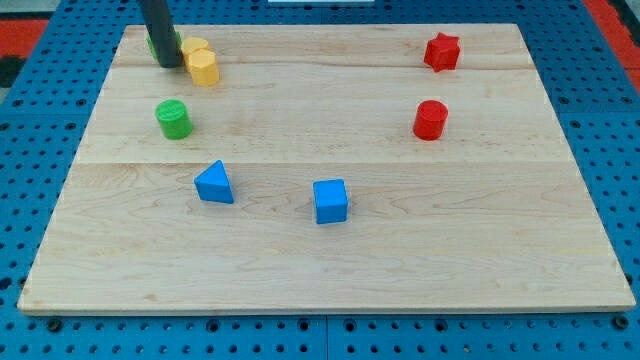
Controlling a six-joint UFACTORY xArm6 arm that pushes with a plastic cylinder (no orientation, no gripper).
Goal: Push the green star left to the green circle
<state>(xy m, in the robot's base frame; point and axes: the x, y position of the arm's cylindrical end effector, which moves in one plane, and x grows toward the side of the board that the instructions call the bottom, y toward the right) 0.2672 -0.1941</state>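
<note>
My tip (170, 66) rests on the board near the view's top left corner. The green star (179, 41) is mostly hidden behind the rod, with only green slivers showing at the rod's sides. The green circle (173, 119) stands below the tip, a short way toward the view's bottom and apart from the tip. The tip is just left of two yellow blocks.
Two yellow blocks (195, 50) (204, 68) sit touching each other right of the tip. A blue triangle (214, 183) and a blue cube (330, 201) lie lower down. A red star (441, 52) and a red circle (430, 119) are at the view's right.
</note>
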